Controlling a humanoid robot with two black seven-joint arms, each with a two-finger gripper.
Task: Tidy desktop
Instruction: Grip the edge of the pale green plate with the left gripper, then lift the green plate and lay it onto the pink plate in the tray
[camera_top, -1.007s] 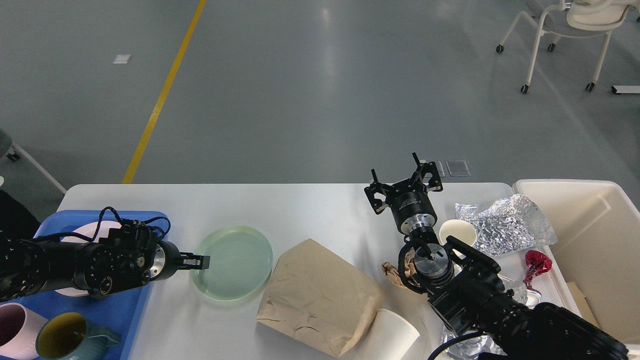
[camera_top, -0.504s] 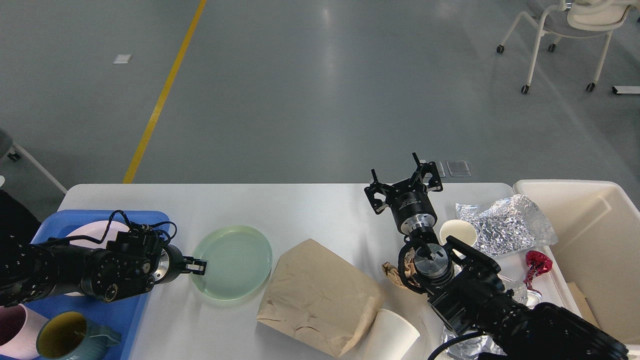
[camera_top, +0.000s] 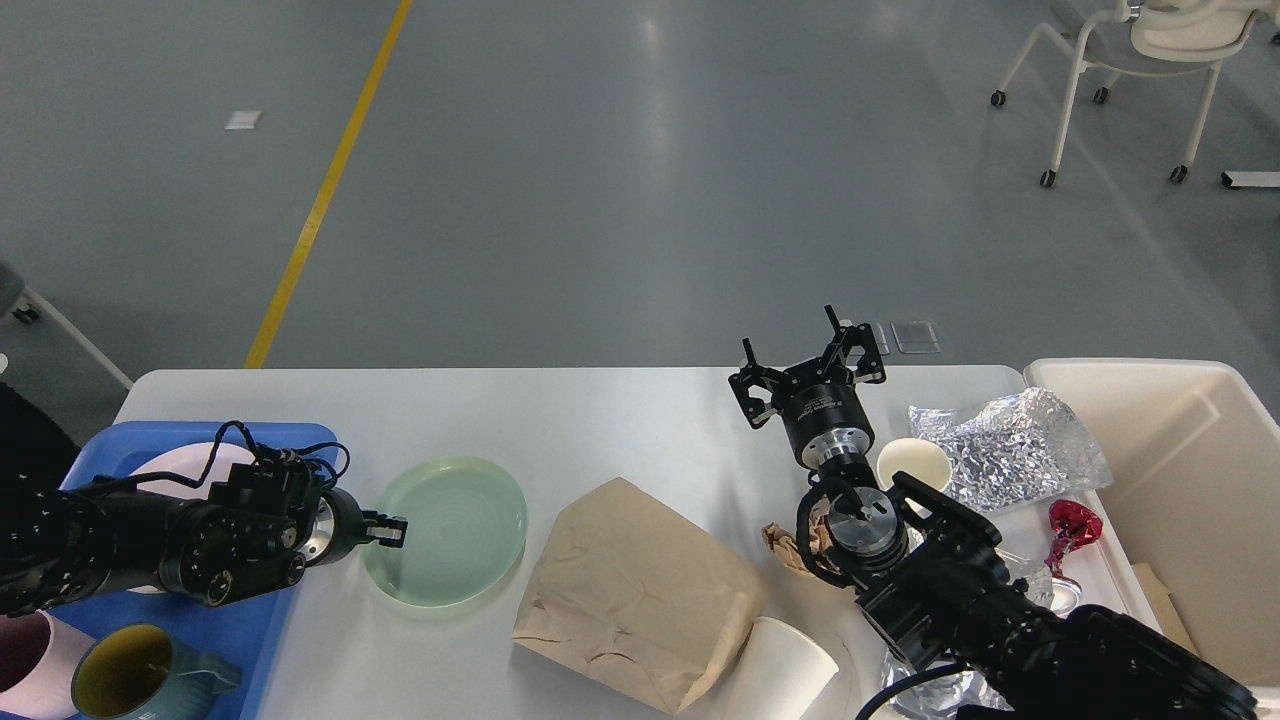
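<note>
Two arms in view. My left gripper (camera_top: 388, 529) is clamped on the near-left rim of the green plate (camera_top: 446, 531), and over the last second the plate has slid left toward the blue tray (camera_top: 245, 622), so the dish is on its way to the crockery. Right gripper (camera_top: 808, 380) hangs spread wide and empty above the desktop (camera_top: 600, 420), unmoved. Paper bag (camera_top: 630, 590), cups, foil (camera_top: 1010, 450) and wrappers remain on the white top; cream bin (camera_top: 1190, 470) at right. Grey floor, yellow line, chair beyond.
</note>
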